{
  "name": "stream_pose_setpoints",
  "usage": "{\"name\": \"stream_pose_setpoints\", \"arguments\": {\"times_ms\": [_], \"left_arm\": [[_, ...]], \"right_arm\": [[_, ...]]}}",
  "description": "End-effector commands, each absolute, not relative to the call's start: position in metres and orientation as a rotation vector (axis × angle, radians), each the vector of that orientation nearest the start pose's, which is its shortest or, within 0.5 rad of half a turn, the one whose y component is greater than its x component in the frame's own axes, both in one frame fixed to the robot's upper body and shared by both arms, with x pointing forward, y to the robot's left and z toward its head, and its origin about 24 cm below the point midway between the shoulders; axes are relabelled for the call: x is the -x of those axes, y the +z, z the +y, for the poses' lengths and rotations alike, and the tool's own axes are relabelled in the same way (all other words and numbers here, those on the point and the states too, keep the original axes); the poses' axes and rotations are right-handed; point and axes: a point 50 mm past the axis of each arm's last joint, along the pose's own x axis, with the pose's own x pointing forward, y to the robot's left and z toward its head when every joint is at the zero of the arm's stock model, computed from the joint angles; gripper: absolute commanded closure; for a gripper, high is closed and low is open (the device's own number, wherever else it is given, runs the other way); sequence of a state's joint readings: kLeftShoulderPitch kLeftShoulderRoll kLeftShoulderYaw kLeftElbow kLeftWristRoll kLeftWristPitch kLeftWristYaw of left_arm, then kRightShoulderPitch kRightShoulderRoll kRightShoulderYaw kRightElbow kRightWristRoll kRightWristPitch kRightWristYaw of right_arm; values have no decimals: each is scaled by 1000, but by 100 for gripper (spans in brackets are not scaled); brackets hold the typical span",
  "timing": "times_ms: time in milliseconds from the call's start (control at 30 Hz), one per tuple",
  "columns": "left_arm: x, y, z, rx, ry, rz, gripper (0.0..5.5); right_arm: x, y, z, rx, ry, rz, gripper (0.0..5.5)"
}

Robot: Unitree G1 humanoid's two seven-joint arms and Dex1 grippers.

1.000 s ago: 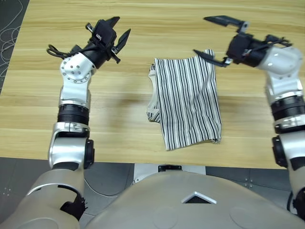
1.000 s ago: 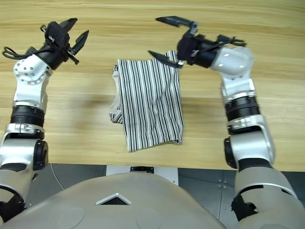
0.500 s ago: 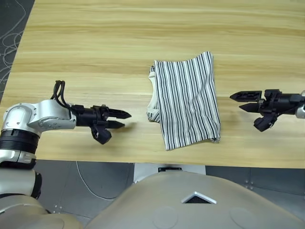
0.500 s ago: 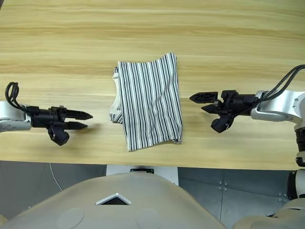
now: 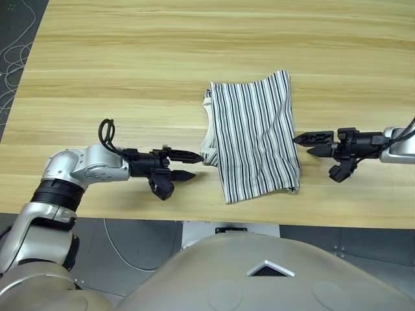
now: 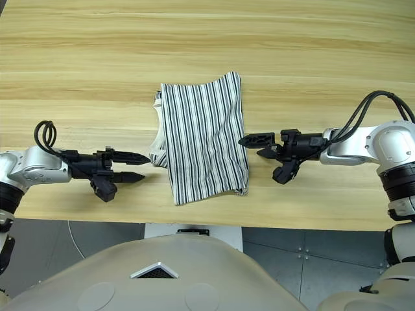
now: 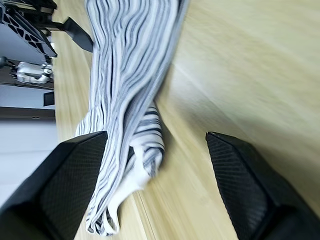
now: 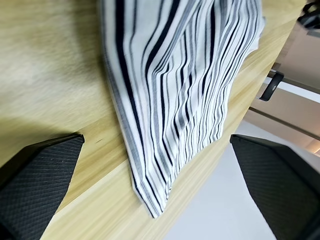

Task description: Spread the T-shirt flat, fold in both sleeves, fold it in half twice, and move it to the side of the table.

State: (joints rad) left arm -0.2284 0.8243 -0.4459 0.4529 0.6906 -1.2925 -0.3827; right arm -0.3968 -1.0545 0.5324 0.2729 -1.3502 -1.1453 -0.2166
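Note:
A black-and-white striped T-shirt (image 5: 255,133) lies folded into a narrow rectangle in the middle of the wooden table (image 5: 130,65), its white collar bunched at the left edge. My left gripper (image 5: 196,166) is low over the table, open, its tips just beside the shirt's left edge. My right gripper (image 5: 305,144) is open too, tips right at the shirt's right edge. The left wrist view shows the shirt's layered edge (image 7: 135,100) between the two fingers (image 7: 65,190). The right wrist view shows the striped fabric (image 8: 175,90) close ahead.
The table's near edge (image 5: 194,217) runs just below the shirt and both grippers. Bare wood stretches to the far side and to both sides of the shirt. Dark floor with cables (image 5: 13,52) lies beyond the table's left end.
Both arms dropped from raised positions to table height, then slid inward toward the shirt. Each open gripper now has its tips at a side edge of the shirt. The shirt has not moved.

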Motion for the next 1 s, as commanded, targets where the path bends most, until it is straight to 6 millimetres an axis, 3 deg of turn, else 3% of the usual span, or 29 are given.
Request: {"name": "stream_pose_setpoints", "arguments": {"times_ms": [33,433,767,1000], "left_arm": [[-192,7,188,-1279,-1651,-389,181],[-211,0,157,-1224,-1593,-447,181],[-212,-3,145,-1192,-1591,-486,181],[-212,-1,149,-1173,-1582,-484,279]], "right_arm": [[-208,30,-216,1793,1673,-674,1],[-206,20,-204,1752,1698,-719,1],[-205,15,-198,1731,1704,-738,1],[-205,15,-197,1720,1711,-734,133]]}}
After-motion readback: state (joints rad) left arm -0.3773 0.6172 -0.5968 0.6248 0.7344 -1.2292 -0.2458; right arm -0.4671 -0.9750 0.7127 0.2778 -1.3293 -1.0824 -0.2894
